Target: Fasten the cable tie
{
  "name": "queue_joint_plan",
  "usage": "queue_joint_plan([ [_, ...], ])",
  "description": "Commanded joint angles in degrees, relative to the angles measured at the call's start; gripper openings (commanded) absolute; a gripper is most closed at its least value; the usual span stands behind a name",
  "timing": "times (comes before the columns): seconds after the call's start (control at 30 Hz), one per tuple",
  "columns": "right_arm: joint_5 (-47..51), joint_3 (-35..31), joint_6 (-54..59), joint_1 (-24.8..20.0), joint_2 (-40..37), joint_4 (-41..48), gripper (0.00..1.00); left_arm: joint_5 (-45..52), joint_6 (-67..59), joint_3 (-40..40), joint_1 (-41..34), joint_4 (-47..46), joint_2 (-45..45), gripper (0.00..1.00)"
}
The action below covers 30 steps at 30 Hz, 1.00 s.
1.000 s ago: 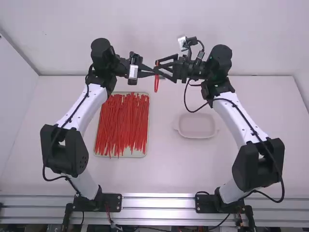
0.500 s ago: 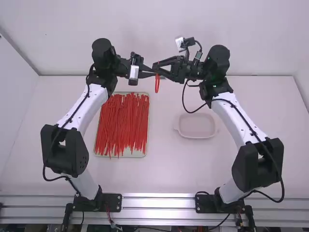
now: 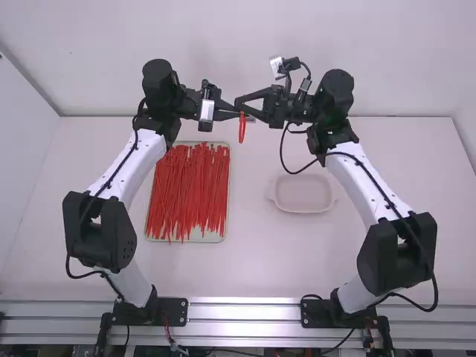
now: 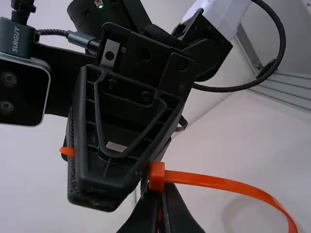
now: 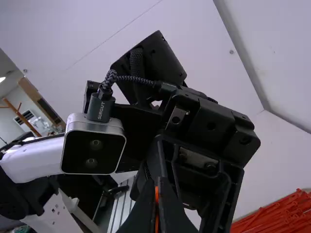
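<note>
Since one second ago, the right gripper has shifted slightly toward 9 o'clock and now meets the left gripper more closely. Both are raised above the white table, over its far edge at 12 o'clock in the high view.

The red plastic cable tie hangs between the two grippers, its loop curving down toward 6 o'clock. In the left wrist view, the left gripper's fingers are pressed together on the tie just beside its square head, and the strap runs away from there in an arc. In the right wrist view, the right gripper's fingers are pinched on a thin red section of the same tie.

A flat beige rectangular tray lies below the left gripper and carries a pile of loose red cable ties. A shallow translucent white plastic container sits at 3 o'clock from the tray, apart from it.
</note>
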<state>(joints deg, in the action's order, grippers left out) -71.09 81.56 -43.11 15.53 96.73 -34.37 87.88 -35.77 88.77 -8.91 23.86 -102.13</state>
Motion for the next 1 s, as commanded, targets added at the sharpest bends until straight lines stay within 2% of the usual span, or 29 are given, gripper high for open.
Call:
queue_joint_plan([
  [0.0,0.57,0.11,0.0,0.17,-0.61,-0.33,0.0,1.2,0.42,0.57,-0.76,0.15,-0.35,0.02],
  [0.43,0.63,0.11,0.04,0.17,-0.61,-0.17,0.0,1.09,0.48,0.57,-0.79,-1.55,-0.35,0.02],
  [0.97,1.27,0.11,1.62,-0.42,-0.61,0.04,0.0,-2.01,1.66,-0.35,-0.81,-8.74,-0.35,0.02],
])
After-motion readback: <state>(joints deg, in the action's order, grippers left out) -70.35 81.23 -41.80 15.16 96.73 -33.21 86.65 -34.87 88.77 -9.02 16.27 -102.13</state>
